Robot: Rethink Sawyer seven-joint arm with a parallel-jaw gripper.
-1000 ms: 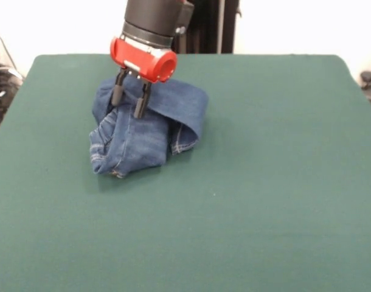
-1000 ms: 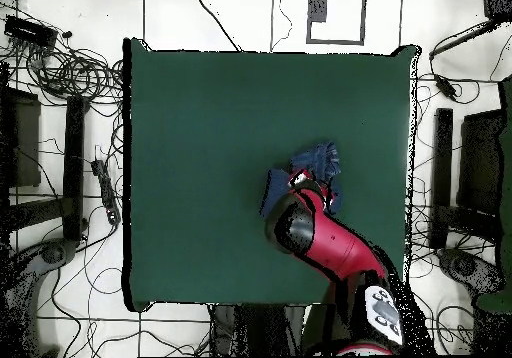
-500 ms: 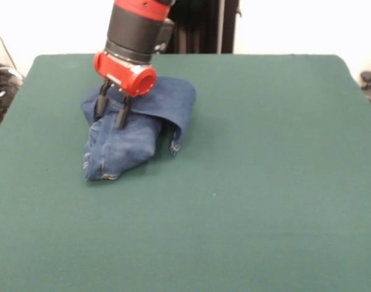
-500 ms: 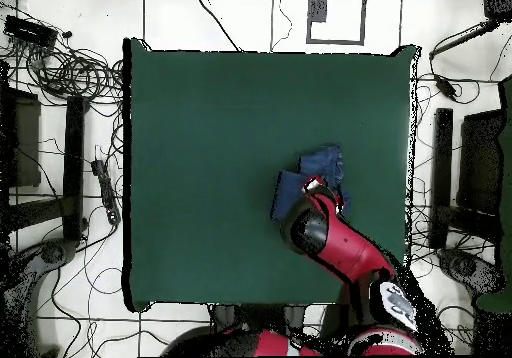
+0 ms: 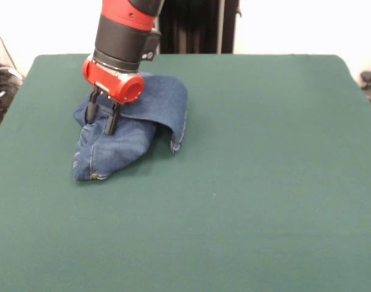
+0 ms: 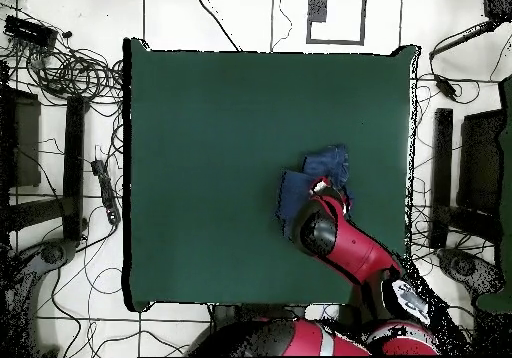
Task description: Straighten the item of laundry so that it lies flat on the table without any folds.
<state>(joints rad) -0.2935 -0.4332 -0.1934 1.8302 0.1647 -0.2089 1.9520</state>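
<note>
Since the end effector (image 5: 102, 119) sits right on top of the jeans (image 5: 128, 131), fingers wide open and not pinching denim, you've got the bundle directly below it. Jeans lie bunched on the worktop (image 5: 264, 182), front-view left of centre. Long axis, approx: near-left hem to far-right fold. Leg direction: can't tell.

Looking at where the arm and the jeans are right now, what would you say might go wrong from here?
1. The jeans are bunched in a heap with a flap folded over the top; a further drag may move the whole heap rather than open it.
2. The gripper is wide open at the top of the heap, so the denim may slip out of the jaws.
3. In the overhead view the heap sits toward one side edge of the table; more pulling that way may hang cloth over it.
</note>
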